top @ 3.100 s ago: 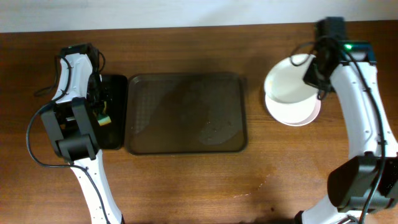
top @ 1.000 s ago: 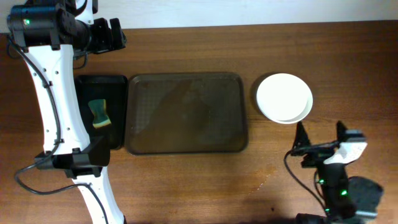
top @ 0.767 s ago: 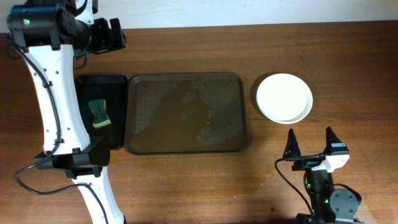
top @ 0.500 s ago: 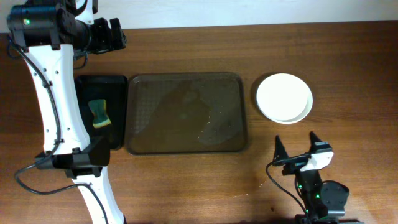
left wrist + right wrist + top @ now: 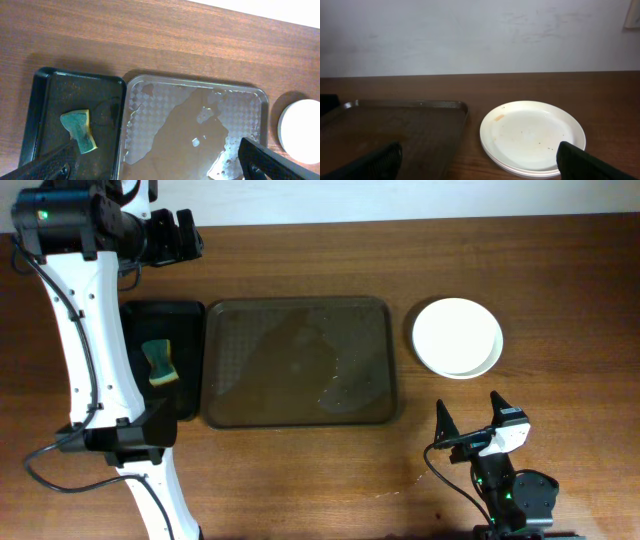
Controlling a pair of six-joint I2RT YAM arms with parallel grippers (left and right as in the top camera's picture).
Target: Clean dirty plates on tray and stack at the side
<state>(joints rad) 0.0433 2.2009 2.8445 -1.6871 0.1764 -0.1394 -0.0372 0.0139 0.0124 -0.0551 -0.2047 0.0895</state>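
Note:
The white plates (image 5: 458, 338) lie stacked on the bare table, right of the brown tray (image 5: 300, 362). The top plate (image 5: 532, 135) has a small yellowish smear near its far left rim and a few specks. No plate lies on the tray (image 5: 195, 125), which shows wet patches. My left gripper (image 5: 175, 235) hangs open high over the table's back left, holding nothing. My right gripper (image 5: 470, 415) stands open and holds nothing near the front edge, short of the plates. Its view looks across the stack, with the tray (image 5: 395, 130) to the left.
A smaller black tray (image 5: 185, 405) sits against the brown tray's left side. A green and yellow sponge (image 5: 160, 363) lies in it, also seen from the left wrist as the sponge (image 5: 80, 130). A white wall runs behind the table.
About three seconds ago my right gripper was at the plate stack and my left over the black tray. Both have since withdrawn. In the last second the right drifted left; the left stayed still.

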